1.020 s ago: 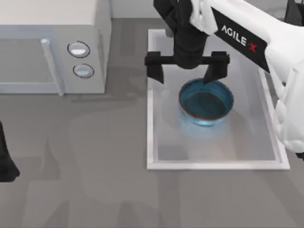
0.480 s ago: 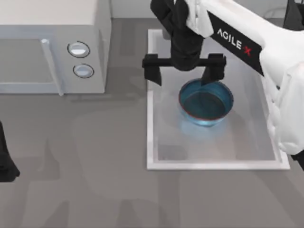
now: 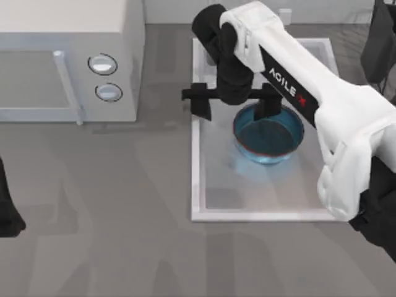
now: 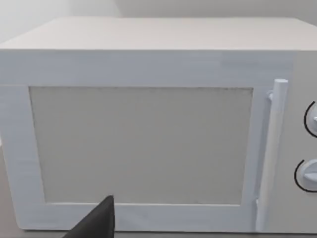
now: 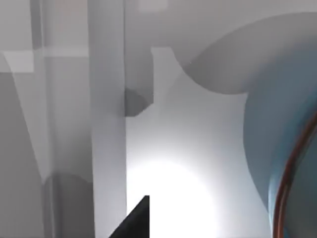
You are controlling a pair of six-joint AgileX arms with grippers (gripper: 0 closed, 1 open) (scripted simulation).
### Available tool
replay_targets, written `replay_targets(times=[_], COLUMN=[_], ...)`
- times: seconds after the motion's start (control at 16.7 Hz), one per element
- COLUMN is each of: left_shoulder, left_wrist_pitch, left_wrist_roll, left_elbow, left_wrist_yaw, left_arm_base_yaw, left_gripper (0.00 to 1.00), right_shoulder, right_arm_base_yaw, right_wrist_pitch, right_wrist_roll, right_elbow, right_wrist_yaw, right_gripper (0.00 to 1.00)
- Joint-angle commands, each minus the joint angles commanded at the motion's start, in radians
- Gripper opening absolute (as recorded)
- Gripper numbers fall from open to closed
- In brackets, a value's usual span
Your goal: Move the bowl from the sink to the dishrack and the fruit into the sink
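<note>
Bowl (image 3: 268, 134) sits on the floor of the sink (image 3: 198, 185), in the half nearer the faucet end, with bare white basin on all sides of it. The right gripper (image 3: 236, 103) hangs over the bowl's far-left edge with its jaws spread wide: one fingertip (image 3: 266, 109) is at the bowl's upper rim, the other (image 3: 203, 107) stands out past the bowl over the sink's left rim, so the bowl's wall lies between them but nearer the inner finger. I cannot tell whether either finger touches the bowl. The right wrist view looks down at the white basin floor, with the blue curve of the bowl (image 5: 282, 148) and its reddish-brown rim on one side and a dark fingertip (image 5: 136, 220) close to the camera. The right arm (image 3: 309, 105) reaches diagonally across the sink and covers its near-right corner and part of its right rim. Left of the open jaws, well apart from the sink, stands the white microwave (image 3: 68, 62) with two knobs (image 3: 103, 64). The left arm (image 3: 7, 210) is parked at the table's left edge; its wrist camera faces the microwave door (image 4: 141, 144) and handle (image 4: 270, 158), with a dark finger tip (image 4: 96, 223) in the foreground.
</note>
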Motion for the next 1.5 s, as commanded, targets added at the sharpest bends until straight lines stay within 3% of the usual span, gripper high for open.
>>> replay_targets(times=[0.3, 0.66, 1.44, 1.5], left_shoulder=[0.0, 0.0, 0.0, 0.0], left_wrist_pitch=[0.0, 0.0, 0.0, 0.0], left_wrist_roll=[0.0, 0.0, 0.0, 0.0], left_elbow=[0.0, 0.0, 0.0, 0.0], left_wrist_yaw=[0.0, 0.0, 0.0, 0.0], left_arm_base_yaw=[0.0, 0.0, 0.0, 0.0], left_gripper=[1.0, 1.0, 1.0, 1.0], right_shoulder=[0.179, 0.201, 0.201, 0.201], right_arm_base_yaw=[-0.008, -0.009, -0.009, -0.009], right_wrist_pitch=[-0.061, -0.067, -0.067, -0.067], right_wrist_roll=[-0.008, -0.009, -0.009, -0.009], right_elbow=[0.241, 0.269, 0.269, 0.269], right_wrist_yaw=[0.002, 0.002, 0.002, 0.002], right_gripper=[1.0, 1.0, 0.02, 0.0])
